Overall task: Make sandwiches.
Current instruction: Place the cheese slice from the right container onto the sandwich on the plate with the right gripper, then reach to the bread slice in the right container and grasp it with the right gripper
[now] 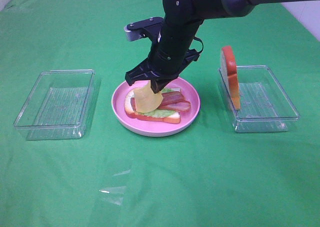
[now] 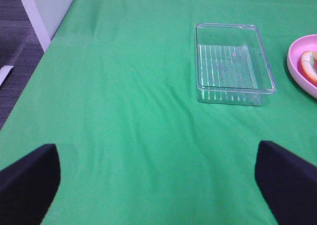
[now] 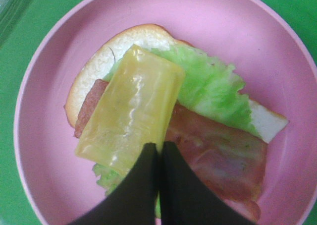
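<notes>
Clearly the cheese square is a thin, soft and light sheet: it hangs and bends a little under its own weight, so it is best held by one edge, as now. The right gripper has its fingers pressed together on the edge of the cheese, above the pink plate. The cheese is yellow, half transparent and glossy, so I judge it may be slippery.

On the plate lies the open sandwich: a white bread slice with orange-brown crust, a pale green lettuce leaf and reddish-brown bacon strips on top. The second bread slice stands upright on the wall of the right tray; it looks stiff. The left gripper has its fingers wide and holds nothing, over the green worktop near the left tray.
</notes>
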{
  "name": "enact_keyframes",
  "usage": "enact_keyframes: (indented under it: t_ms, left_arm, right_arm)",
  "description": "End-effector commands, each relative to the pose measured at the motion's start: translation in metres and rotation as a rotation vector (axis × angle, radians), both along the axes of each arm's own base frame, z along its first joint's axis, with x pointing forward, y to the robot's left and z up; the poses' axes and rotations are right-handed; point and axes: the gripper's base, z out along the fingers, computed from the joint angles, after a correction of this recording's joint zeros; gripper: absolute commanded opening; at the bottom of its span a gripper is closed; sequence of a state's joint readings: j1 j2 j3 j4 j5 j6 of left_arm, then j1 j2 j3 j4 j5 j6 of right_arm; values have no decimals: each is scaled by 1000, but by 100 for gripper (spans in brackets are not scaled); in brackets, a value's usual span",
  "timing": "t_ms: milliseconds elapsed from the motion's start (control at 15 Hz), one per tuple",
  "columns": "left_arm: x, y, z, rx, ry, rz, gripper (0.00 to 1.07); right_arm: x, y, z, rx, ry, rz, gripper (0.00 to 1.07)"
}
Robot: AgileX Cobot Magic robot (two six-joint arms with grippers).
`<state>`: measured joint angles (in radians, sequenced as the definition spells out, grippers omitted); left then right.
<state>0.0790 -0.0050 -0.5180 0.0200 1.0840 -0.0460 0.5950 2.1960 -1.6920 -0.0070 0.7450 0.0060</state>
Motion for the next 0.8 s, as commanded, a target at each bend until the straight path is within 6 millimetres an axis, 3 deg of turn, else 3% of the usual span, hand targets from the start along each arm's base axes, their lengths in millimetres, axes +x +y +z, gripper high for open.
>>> enact_keyframes:
  t_ms: [67,133,333,600,667,800]
  left_arm:
    - [-2,-1,0,1,-28,-3,101]
    - [-2,-1,0,1,-28,-3,101]
    - [-2,-1,0,1,-28,-3,101]
    - [-2,-1,0,1,-28,-3,101]
    - [-2,-1,0,1,-28,-3,101]
    - [-2,-1,0,1,-28,-3,101]
  right_arm:
    - [-1,-1,-1,-9,4,-8,45]
    - [0,-3,0,-29,-10,4,94]
    - [0,-4,7,-36,-27,11,96]
    - [-2,-7,33,-12,-79,13,96]
    - [-5,-10,57,3,-129,17,96]
    - [-8,-14,77,9,-179,23,96]
